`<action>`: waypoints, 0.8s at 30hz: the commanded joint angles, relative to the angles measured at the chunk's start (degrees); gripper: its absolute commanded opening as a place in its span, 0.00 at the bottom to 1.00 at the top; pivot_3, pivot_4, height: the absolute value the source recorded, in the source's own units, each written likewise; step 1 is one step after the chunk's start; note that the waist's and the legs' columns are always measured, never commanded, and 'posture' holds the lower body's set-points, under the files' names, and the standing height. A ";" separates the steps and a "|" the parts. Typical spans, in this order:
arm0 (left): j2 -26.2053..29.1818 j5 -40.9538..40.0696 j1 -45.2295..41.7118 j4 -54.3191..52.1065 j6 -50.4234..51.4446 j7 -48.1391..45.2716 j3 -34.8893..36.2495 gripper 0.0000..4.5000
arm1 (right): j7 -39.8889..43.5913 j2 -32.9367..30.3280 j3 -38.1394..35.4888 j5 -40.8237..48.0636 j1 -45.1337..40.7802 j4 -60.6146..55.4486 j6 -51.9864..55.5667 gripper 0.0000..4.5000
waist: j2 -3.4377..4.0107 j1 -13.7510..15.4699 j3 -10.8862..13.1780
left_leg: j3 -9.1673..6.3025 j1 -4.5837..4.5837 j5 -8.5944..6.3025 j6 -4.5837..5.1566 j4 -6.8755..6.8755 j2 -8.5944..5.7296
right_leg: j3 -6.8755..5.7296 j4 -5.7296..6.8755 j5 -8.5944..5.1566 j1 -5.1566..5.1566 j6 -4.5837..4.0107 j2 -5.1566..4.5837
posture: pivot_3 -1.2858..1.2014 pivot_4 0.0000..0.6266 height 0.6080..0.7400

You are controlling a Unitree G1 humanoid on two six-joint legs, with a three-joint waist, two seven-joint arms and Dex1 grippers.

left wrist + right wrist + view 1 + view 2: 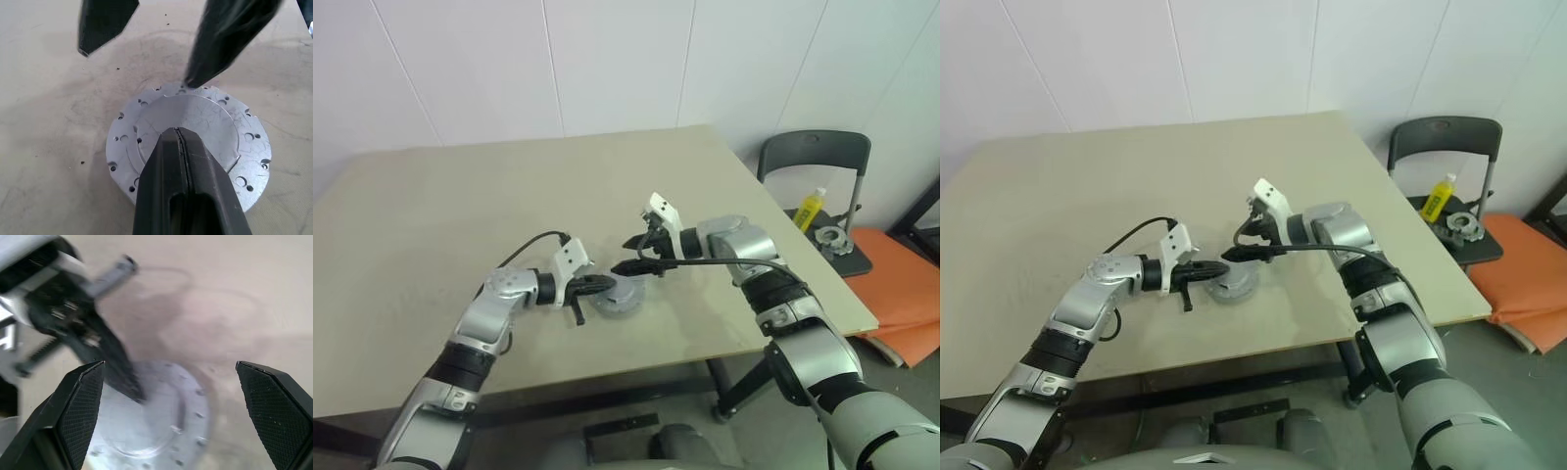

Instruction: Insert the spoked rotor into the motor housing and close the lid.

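Flat round silver lid point(195, 132), perforated rim; left pincer point(180, 133) closed atop, right pincer point(171, 377) spread wide.

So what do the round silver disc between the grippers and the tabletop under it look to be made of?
The round silver-grey disc looks like machined metal with a matte, scuffed finish: drilled holes ring its rim and fine scratches cross its raised centre. The beige table looks like laminate or coated board, smooth and dull, with faint smudges and dark specks; the core material cannot be told.

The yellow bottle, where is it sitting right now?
The yellow bottle stands on the dark chair beyond the table's right edge, beside a grey metal ring part on the same seat.
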 commanded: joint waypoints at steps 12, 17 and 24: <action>1.18 1.87 1.99 2.63 1.68 -2.19 -3.14 0.00 | 5.48 -7.06 0.83 3.79 0.54 -6.07 20.20 0.99 | 0.01 0.07 0.00 | -0.01 0.00 0.00 0.00 -0.01 0.00 | 0.01 0.02 0.01 -0.01 0.00 0.01 | 0.52 0.00 1.00; 1.34 1.76 2.00 2.78 0.67 -3.22 -3.09 0.00 | 1.62 -7.60 -2.10 7.36 1.55 -8.55 32.19 0.99 | 0.01 0.08 -0.01 | -0.03 0.01 0.00 0.00 -0.01 0.00 | 0.00 0.03 0.01 0.00 0.00 0.02 | 0.52 0.00 1.00; 1.37 1.87 2.03 3.58 -0.45 -3.92 -2.99 0.00 | -12.62 1.10 -13.15 11.43 4.35 -10.67 45.76 0.99 | 0.03 0.04 -0.03 | -0.03 0.01 0.00 0.00 -0.01 0.01 | 0.00 0.05 0.01 -0.01 0.00 0.03 | 0.52 0.00 1.00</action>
